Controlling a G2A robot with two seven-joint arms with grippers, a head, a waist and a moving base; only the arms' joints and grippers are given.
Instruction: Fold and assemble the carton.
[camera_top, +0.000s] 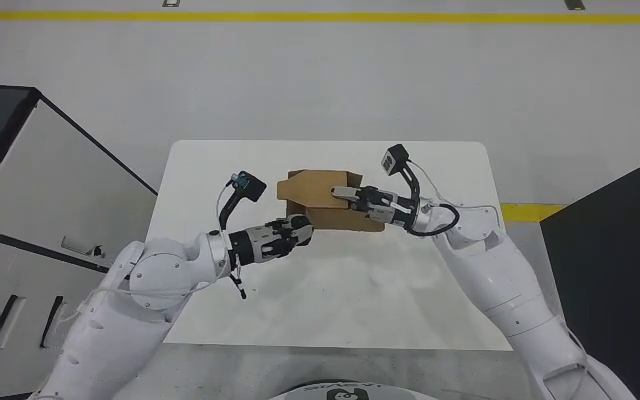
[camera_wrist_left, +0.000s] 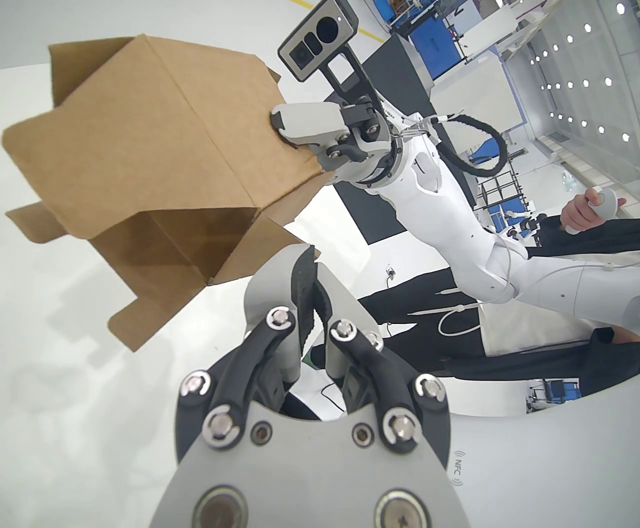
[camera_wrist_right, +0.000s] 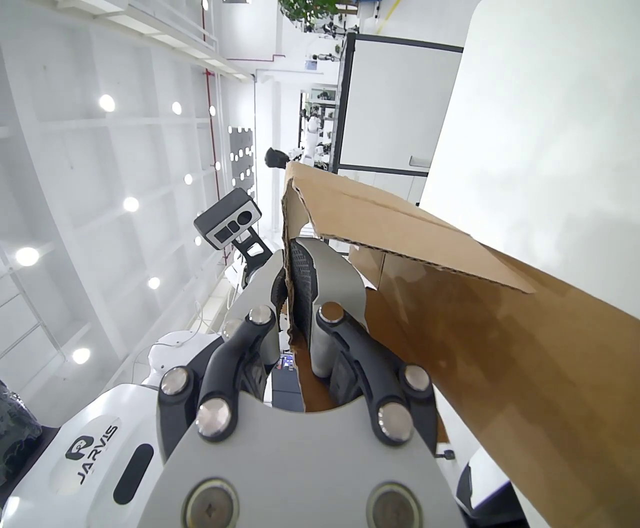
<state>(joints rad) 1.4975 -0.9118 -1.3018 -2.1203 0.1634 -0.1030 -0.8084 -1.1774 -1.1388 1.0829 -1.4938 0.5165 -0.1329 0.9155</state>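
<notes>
Brown cardboard carton (camera_top: 320, 190) was at the middle of the table (camera_top: 400, 290), between my tools. My right tool (camera_wrist_right: 289, 252) clamped one wall edge. My left tool (camera_wrist_left: 306, 257) was shut at a flap corner.

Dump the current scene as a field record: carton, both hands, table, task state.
carton: brown cardboard, over the middle of the table, partly erected, end flaps open
right hand: shut on a carton wall, cardboard between its fingers
left hand: fingers together at the edge of a carton flap; whether it pinches the flap cannot be told
table: white, flat
task state: carton not yet folded shut
</notes>
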